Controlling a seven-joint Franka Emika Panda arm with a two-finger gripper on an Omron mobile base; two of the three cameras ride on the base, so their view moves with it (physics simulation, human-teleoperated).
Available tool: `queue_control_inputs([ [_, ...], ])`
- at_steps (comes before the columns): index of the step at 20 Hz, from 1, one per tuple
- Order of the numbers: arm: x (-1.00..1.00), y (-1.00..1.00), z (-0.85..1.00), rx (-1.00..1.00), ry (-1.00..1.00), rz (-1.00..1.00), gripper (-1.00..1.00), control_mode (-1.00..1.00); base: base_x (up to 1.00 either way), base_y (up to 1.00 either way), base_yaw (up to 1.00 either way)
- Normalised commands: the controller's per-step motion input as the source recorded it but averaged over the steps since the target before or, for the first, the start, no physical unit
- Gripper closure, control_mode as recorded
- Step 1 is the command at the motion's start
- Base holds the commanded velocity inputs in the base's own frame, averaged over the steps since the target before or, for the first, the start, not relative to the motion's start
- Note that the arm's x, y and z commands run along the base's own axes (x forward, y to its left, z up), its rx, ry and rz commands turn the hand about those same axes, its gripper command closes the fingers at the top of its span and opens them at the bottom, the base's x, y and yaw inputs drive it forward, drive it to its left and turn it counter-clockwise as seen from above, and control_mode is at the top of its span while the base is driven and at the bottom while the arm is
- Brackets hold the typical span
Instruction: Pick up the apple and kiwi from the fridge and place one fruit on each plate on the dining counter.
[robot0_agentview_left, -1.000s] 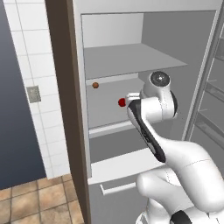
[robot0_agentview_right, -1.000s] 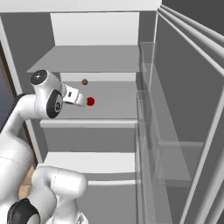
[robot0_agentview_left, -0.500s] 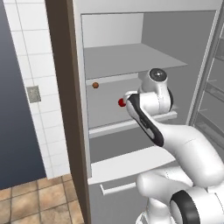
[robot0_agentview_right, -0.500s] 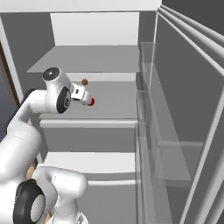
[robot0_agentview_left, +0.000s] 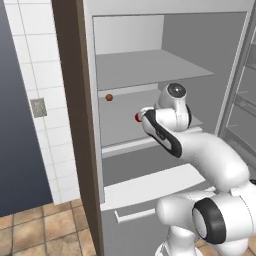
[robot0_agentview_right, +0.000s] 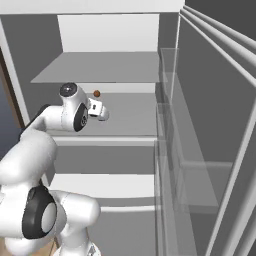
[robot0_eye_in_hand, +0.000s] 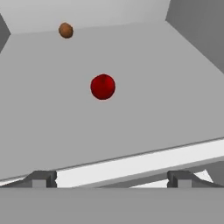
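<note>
The scene is a kitchen corner with white wall tiles and terracotta floor, where the tall white and light grey fridge (robot0_agentview_left: 170, 65) stands open and shows its flat grey inner shelves. On the middle shelf (robot0_eye_in_hand: 144, 87) lies the small glossy bright red apple (robot0_eye_in_hand: 103, 86), about in the middle of the shelf's depth. Farther back, near the rear wall, sits a smaller dull orange-brown ball (robot0_eye_in_hand: 65, 30), well apart from the apple. The kiwi is this brown ball.

The white arm reaches into the fridge at the level of this shelf. Its end effector (robot0_eye_in_hand: 109, 178) is over the front edge of the shelf and looks straight toward the apple, which is not yet between the fingers. The two dark fingertips (robot0_eye_in_hand: 41, 178) stand wide apart, so the end effector is open and holds nothing.

The step in hand, I think, is the approach to the apple (the first fruit of the two). The next move probably calls for going forward and a little down until the fingers are on both sides of the apple, then closing gently, because a round glossy fruit can roll away if one finger touches it first.
</note>
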Motion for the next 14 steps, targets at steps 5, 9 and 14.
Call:
queue_control_inputs([
  [5, 0.53, 0.0, 0.0, 0.0, 0.03, 0.06, -1.0, -1.0, 0.0, 0.0, 0.0],
  [9, 0.52, 0.06, -0.21, 0.0, 0.13, 0.01, -1.0, -1.0, 0.0, 0.0, 0.0],
  [14, 0.49, 0.03, -0.22, 0.0, 0.1, 0.0, -1.0, -1.0, 0.0, 0.0, 0.0],
])
